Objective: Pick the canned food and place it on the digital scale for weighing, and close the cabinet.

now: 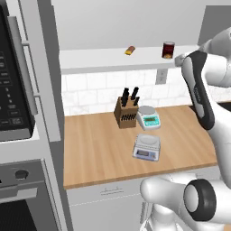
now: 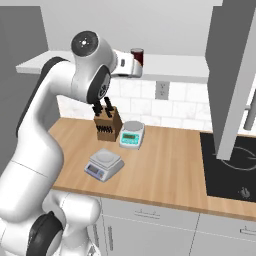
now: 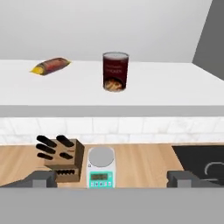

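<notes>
Fingers (image 3: 43,178) spread wide, nothing between them. Gripper (image 3: 112,178) is level with the front edge of the open cabinet shelf (image 3: 175,87), pointing in, well short of the can (image 3: 116,71).

Can stands upright on the white shelf, near the middle, clear of the back wall. A small orange-and-brown snack packet (image 3: 50,66) lies flat to its left, well apart from it.

Cabinet (image 2: 232,75) is open: its grey door swings out at the right, edge-on, with a long silver bar handle (image 2: 250,112).

Below the shelf: white tile backsplash (image 1: 97,92) with a wall outlet (image 2: 161,90). Wooden counter (image 1: 99,149) carries a knife block (image 1: 126,113) at the back, and a white scale with round platter and green panel (image 1: 149,117) just beside it on the right. The flat square silver scale (image 1: 146,146) sits nearer the counter's front edge, apart from both, platform bare.

Black cooktop (image 2: 232,165) set into the counter on the right. Oven stack with a dark control panel (image 1: 11,94) at far left. White drawer fronts (image 2: 150,225) under the counter.
</notes>
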Controlling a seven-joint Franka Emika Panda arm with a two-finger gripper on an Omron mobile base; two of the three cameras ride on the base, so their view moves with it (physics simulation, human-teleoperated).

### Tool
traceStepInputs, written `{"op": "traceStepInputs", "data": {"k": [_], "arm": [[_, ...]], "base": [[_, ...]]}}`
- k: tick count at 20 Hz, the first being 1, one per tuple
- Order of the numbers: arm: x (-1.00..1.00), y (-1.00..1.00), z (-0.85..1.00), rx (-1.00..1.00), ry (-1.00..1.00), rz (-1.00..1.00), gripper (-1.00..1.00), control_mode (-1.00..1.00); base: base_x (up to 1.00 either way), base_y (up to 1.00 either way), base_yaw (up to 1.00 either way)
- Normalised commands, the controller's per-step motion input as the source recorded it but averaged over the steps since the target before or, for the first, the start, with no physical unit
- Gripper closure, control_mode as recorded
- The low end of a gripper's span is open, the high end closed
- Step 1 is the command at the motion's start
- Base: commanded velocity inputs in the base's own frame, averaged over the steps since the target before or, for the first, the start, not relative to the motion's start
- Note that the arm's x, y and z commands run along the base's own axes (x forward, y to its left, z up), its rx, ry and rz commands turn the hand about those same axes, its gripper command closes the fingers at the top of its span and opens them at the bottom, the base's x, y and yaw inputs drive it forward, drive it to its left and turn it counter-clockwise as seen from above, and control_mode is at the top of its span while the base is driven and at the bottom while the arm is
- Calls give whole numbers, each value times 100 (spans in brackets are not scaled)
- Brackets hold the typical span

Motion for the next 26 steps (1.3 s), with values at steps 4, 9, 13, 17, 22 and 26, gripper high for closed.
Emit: {"op": "traceStepInputs", "data": {"k": [4,9,13,17,22,26], "arm": [[35,-13,7,0,-12,-1,-100,-100],[43,0,12,0,-17,0,-100,-100],[41,0,25,0,-8,0,-100,-100],[46,0,5,0,4,0,-100,-100],[53,0,0,0,7,0,-100,-100],[42,0,0,0,1,0,-100,-100]], "base": [[0,0,0],[0,0,0],[0,0,0],[0,0,0],[0,0,0],[0,0,0]]}}
